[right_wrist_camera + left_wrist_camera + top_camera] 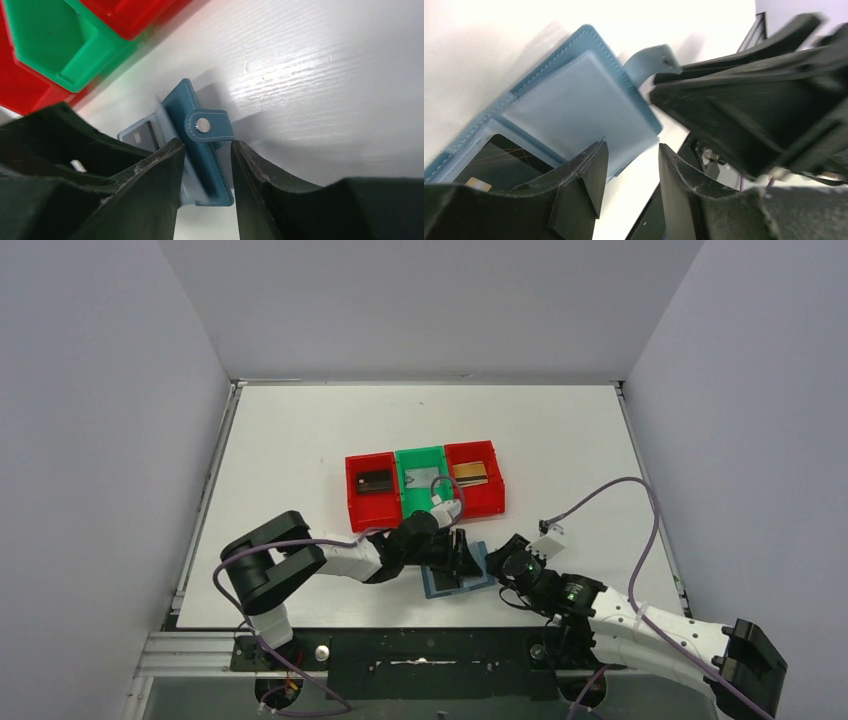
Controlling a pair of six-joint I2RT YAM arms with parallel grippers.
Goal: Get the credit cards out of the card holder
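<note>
The teal-blue card holder (pixel 458 578) lies open near the table's front edge, between both grippers. In the left wrist view its lighter blue inside (pixel 574 105) faces up, with a black card (pixel 499 160) in the lower left pocket and the snap tab (pixel 649 57) sticking up. My left gripper (pixel 462 555) (pixel 631 150) is open and empty just over the holder's edge. My right gripper (pixel 497 565) (pixel 206 147) is open, with its jaws on either side of the raised cover (pixel 200 145) and snap tab (pixel 203 125); the right jaw stands apart from the cover.
Three bins stand in a row behind the holder. The left red bin (pixel 352 502) holds a black card (pixel 375 481). The green bin (pixel 420 456) holds a silver-grey card (pixel 422 477). The right red bin (pixel 497 490) holds a gold-brown card (pixel 471 473). The bins also show in the right wrist view (pixel 50 45).
</note>
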